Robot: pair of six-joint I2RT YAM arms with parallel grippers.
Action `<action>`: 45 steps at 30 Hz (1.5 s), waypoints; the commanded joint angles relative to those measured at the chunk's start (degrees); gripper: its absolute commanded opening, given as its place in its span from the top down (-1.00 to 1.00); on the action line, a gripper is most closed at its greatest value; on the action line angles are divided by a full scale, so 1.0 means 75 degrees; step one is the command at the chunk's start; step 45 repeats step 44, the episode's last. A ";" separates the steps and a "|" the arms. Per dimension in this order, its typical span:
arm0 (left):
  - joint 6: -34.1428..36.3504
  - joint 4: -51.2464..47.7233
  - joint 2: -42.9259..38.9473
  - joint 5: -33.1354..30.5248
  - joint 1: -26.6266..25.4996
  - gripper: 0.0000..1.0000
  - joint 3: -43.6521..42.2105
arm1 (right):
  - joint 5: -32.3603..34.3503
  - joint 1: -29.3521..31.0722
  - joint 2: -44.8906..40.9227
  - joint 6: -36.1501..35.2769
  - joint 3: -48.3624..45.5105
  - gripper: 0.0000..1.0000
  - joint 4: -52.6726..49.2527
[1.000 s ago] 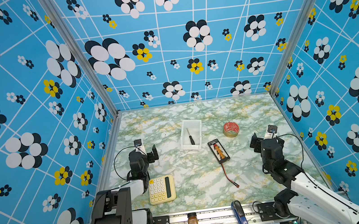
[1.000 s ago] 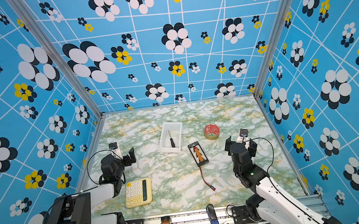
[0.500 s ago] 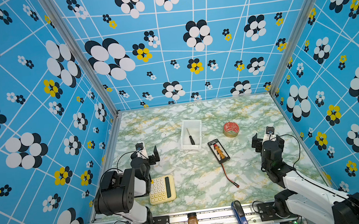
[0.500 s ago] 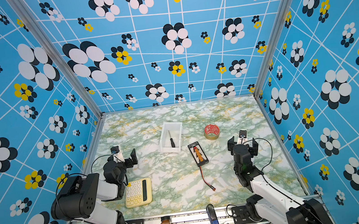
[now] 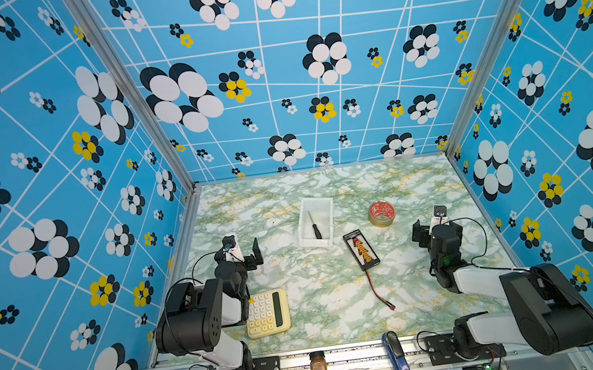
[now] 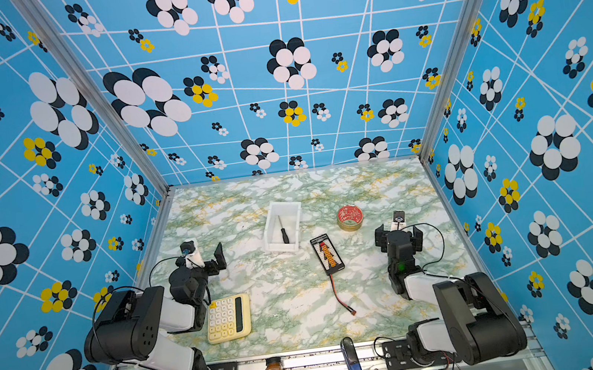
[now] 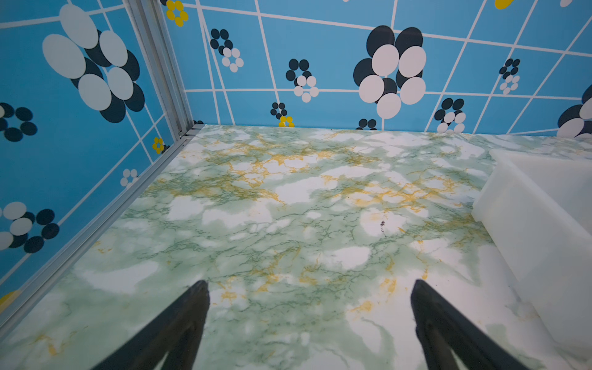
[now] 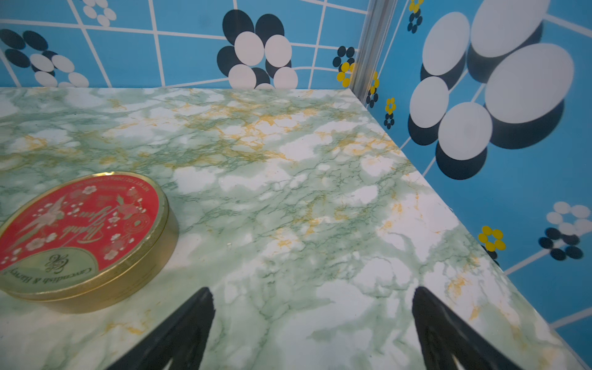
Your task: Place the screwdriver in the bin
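Inside the bin (image 5: pixel 316 243), both top views: the screwdriver (image 5: pixel 315 226) is lying flat on the floor, black handle toward the near wall and thin silver shaft pointing away. By my judgement the task is looking complete.
bin, make (image 6: pixel 283 248): white translucent plastic, rectangular. Its low upright walls are keeping the slim round tool (image 6: pixel 283 231) from rolling out.
left gripper (image 5: pixel 244 257): waiting left of the bin, near but apart, with fingers standing apart and nothing between them. It is probably keeping clear.
right gripper (image 5: pixel 436 231): sitting well right of the bin, past the tin (image 5: pixel 381 213), with fingers spread wide and empty.
tin: round, gold wall, red lid. It is resting right of the bin and apart from it.
board (image 5: pixel 361 249): flat and black with orange connectors, lying just off the bin's near right corner. A red wire (image 5: pixel 378 292) is trailing nearer.
calculator (image 5: pixel 267 313): cream, blocky, lying nearer than the bin and to its left.
left wrist view: the bin's outer wall (image 7: pixel 528 230) is showing milky, matte and round-cornered. The left gripper (image 7: pixel 309 285) is gaping over bare marbled table (image 7: pixel 288 208). The screwdriver is hidden here.
right wrist view: the right gripper (image 8: pixel 312 290) is holding its dark tapered fingers (image 8: pixel 192 314) apart over glossy table (image 8: pixel 320 208). The tin (image 8: pixel 80 237) is showing an embossed printed lid. The bin is out of view.
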 commanded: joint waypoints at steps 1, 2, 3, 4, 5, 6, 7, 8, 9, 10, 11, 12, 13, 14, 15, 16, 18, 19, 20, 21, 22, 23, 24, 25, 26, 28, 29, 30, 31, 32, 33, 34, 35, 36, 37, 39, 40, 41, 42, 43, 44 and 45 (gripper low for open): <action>0.0029 0.0216 0.0080 -0.0092 0.0028 -0.98 -0.0086 | -0.0722 -0.0289 0.0787 0.0107 0.0456 -0.98 0.0774; 0.0024 0.0212 0.0080 -0.0090 0.0028 -0.98 -0.0084 | -0.0814 -0.0296 0.1087 0.0085 0.0486 -0.98 0.0949; 0.0024 0.0222 0.0080 -0.0088 0.0028 -0.98 -0.0081 | -0.0922 -0.0289 0.1458 -0.0012 0.0493 -0.98 0.1378; 0.0015 0.0222 0.0080 -0.0098 0.0028 -0.98 -0.0082 | -0.0972 -0.0313 0.1502 0.0004 0.0497 -0.98 0.1384; 0.0018 0.0212 0.0080 -0.0093 0.0028 -0.98 -0.0087 | -0.1116 -0.0388 0.1341 0.0101 0.0632 -0.99 0.0821; 0.0012 0.0219 0.0080 -0.0089 0.0034 -0.99 -0.0079 | -0.1337 -0.0491 0.1234 0.0175 0.0745 -0.98 0.0470; 0.0023 0.0213 0.0080 -0.0095 0.0028 -0.98 -0.0078 | -0.1518 -0.0587 0.1314 0.0201 0.0731 -0.98 0.0643; 0.0024 0.0206 0.0080 -0.0089 0.0027 -0.99 -0.0080 | -0.1560 -0.0608 0.1370 0.0206 0.0701 -0.99 0.0795; 0.0024 0.0207 0.0074 -0.0091 0.0028 -0.99 -0.0080 | -0.1544 -0.0603 0.1367 0.0212 0.0697 -0.99 0.0788; 0.0024 0.0207 0.0089 -0.0089 0.0025 -0.99 -0.0080 | -0.1535 -0.0603 0.1343 0.0201 0.0702 -0.98 0.0742; 0.0024 0.0212 0.0086 -0.0090 0.0028 -0.98 -0.0069 | -0.1539 -0.0603 0.1346 0.0200 0.0705 -0.98 0.0708; 0.0025 0.0205 0.0103 -0.0098 0.0028 -0.98 -0.0068 | -0.1531 -0.0603 0.1339 0.0201 0.0712 -0.98 0.0716; 0.0027 0.0203 0.0101 -0.0089 0.0028 -0.98 -0.0068 | -0.1539 -0.0603 0.1340 0.0202 0.0705 -0.98 0.0715; 0.0024 0.0207 0.0096 -0.0088 0.0028 -0.99 -0.0068 | -0.1536 -0.0604 0.1338 0.0195 0.0709 -0.99 0.0709; 0.0018 0.0209 0.0093 -0.0090 0.0019 -0.98 -0.0067 | -0.1533 -0.0604 0.1340 0.0199 0.0703 -0.98 0.0711; 0.0023 0.0212 0.0092 -0.0092 0.0028 -0.98 -0.0067 | -0.1533 -0.0604 0.1334 0.0195 0.0708 -0.98 0.0710; 0.0024 0.0208 0.0092 -0.0088 0.0024 -0.98 -0.0065 | -0.1539 -0.0603 0.1333 0.0195 0.0705 -0.99 0.0705; 0.0029 0.0207 0.0098 -0.0089 0.0028 -0.98 -0.0068 | -0.1535 -0.0603 0.1340 0.0200 0.0705 -0.99 0.0717; 0.0024 0.0212 0.0092 -0.0089 0.0028 -0.99 -0.0065 | -0.1539 -0.0603 0.1338 0.0201 0.0705 -0.99 0.0712; 0.0024 0.0207 0.0092 -0.0090 0.0028 -0.98 -0.0068 | -0.1539 -0.0603 0.1337 0.0201 0.0710 -0.99 0.0716; 0.0024 0.0210 0.0098 -0.0093 0.0027 -0.98 -0.0062 | -0.1538 -0.0604 0.1334 0.0201 0.0708 -0.98 0.0708; 0.0024 0.0205 0.0104 -0.0089 0.0028 -0.98 -0.0068 | -0.1532 -0.0603 0.1336 0.0195 0.0705 -0.99 0.0714; 0.0024 0.0212 0.0094 -0.0099 0.0028 -0.99 -0.0068 | -0.1535 -0.0603 0.1334 0.0201 0.0705 -0.99 0.0708; 0.0025 0.0212 0.0092 -0.0092 0.0022 -0.98 -0.0068 | -0.1537 -0.0603 0.1334 0.0198 0.0707 -0.99 0.0716; 0.0024 0.0212 0.0092 -0.0091 0.0028 -0.99 -0.0068 | -0.1537 -0.0603 0.1337 0.0202 0.0705 -0.98 0.0715; 0.0024 0.0209 0.0089 -0.0097 0.0022 -0.98 -0.0068 | -0.1539 -0.0603 0.1339 0.0201 0.0713 -0.99 0.0706; 0.0024 0.0203 0.0097 -0.0086 0.0028 -0.99 -0.0067 | -0.1539 -0.0610 0.1334 0.0199 0.0707 -0.99 0.0714; 0.0038 0.0209 0.0095 -0.0081 0.0028 -0.98 -0.0068 | -0.1535 -0.0603 0.1338 0.0200 0.0716 -0.98 0.0709; 0.0034 0.0208 0.0094 -0.0079 0.0028 -0.99 -0.0071 | -0.1549 -0.0603 0.1340 0.0198 0.0720 -0.99 0.0711; 0.0024 0.0210 0.0092 -0.0090 0.0028 -0.98 -0.0068 | -0.1548 -0.0606 0.1330 0.0199 0.0716 -0.98 0.0700; 0.0024 0.0207 0.0092 -0.0089 0.0028 -0.98 -0.0068 | -0.1551 -0.0603 0.1340 0.0201 0.0723 -0.99 0.0697; 0.0024 0.0212 0.0095 -0.0098 0.0028 -0.98 -0.0067 | -0.1551 -0.0606 0.1340 0.0199 0.0716 -0.99 0.0694; 0.0024 0.0208 0.0092 -0.0089 0.0028 -0.98 -0.0068 | -0.1550 -0.0603 0.1334 0.0203 0.0716 -0.99 0.0694; 0.0023 0.0210 0.0097 -0.0089 0.0028 -0.99 -0.0068 | -0.1549 -0.0603 0.1340 0.0201 0.0722 -0.99 0.0694; 0.0024 0.0211 0.0093 -0.0097 0.0028 -0.99 -0.0068 | -0.1551 -0.0603 0.1340 0.0200 0.0716 -0.98 0.0697; 0.0026 0.0213 0.0097 -0.0090 0.0028 -0.99 -0.0068 | -0.1550 -0.0603 0.1337 0.0201 0.0720 -0.99 0.0697; 0.0024 0.0212 0.0096 -0.0098 0.0028 -0.98 -0.0068 | -0.1551 -0.0603 0.1337 0.0200 0.0736 -0.99 0.0693; 0.0024 0.0206 0.0098 -0.0092 0.0028 -0.98 -0.0071 | -0.1551 -0.0603 0.1334 0.0198 0.0728 -0.99 0.0683; 0.0024 0.0211 0.0094 -0.0092 0.0026 -0.99 -0.0068 | -0.1550 -0.0613 0.1340 0.0201 0.0728 -0.99 0.0684; 0.0024 0.0203 0.0098 -0.0097 0.0027 -0.98 -0.0068 | -0.1544 -0.0606 0.1339 0.0201 0.0731 -0.99 0.0685; 0.0024 0.0211 0.0097 -0.0092 0.0028 -0.99 -0.0068 | -0.1545 -0.0603 0.1340 0.0201 0.0729 -0.99 0.0684; 0.0024 0.0211 0.0097 -0.0092 0.0028 -0.99 -0.0068 | -0.1545 -0.0603 0.1340 0.0201 0.0729 -0.99 0.0684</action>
